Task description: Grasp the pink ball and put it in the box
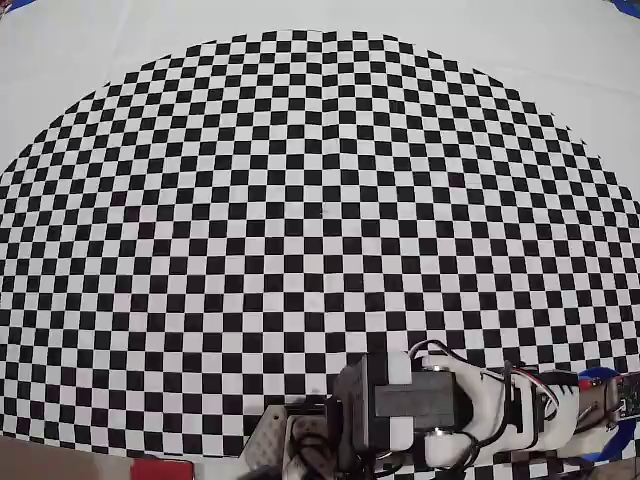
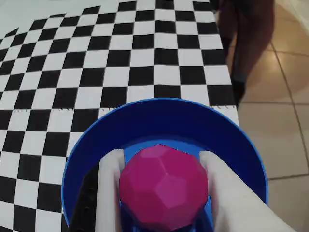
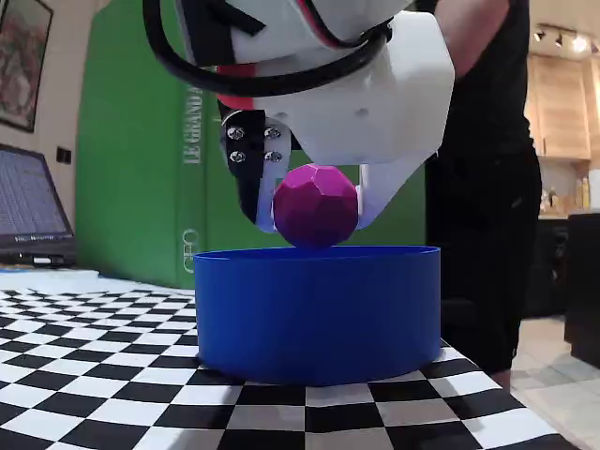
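Note:
The pink ball (image 2: 164, 186) is a faceted magenta sphere, and my gripper (image 2: 161, 154) is shut on it, one white finger (image 2: 112, 176) on each side. It hangs just above the open top of the box (image 2: 164, 108), a round blue container near the table's right edge in the wrist view. In the fixed view the ball (image 3: 316, 206) sits at rim height over the middle of the box (image 3: 319, 309), with the gripper (image 3: 314, 223) closed around it. In the overhead view my arm (image 1: 440, 410) covers the ball and nearly all of the box.
The checkered cloth (image 1: 320, 210) covers the table. A person in black (image 3: 487, 141) stands close behind the box, beside the table edge and tiled floor (image 2: 280, 121). A laptop (image 3: 28, 211) sits at the far left.

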### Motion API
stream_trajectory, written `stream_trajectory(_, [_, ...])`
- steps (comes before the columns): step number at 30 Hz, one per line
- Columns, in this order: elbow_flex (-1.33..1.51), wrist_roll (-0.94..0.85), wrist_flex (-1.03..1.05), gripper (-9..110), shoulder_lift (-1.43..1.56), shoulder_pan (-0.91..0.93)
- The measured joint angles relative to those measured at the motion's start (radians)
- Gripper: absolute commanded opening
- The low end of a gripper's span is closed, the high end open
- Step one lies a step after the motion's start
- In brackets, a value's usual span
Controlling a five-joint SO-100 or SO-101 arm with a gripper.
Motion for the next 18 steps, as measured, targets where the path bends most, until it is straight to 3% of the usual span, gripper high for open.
stream_trajectory(3, [0.000, 0.000, 0.000, 30, 0.000, 0.000])
stream_trajectory(5, [0.000, 0.000, 0.000, 38, 0.000, 0.009])
stream_trajectory(18, [0.000, 0.000, 0.000, 39, 0.005, 0.012])
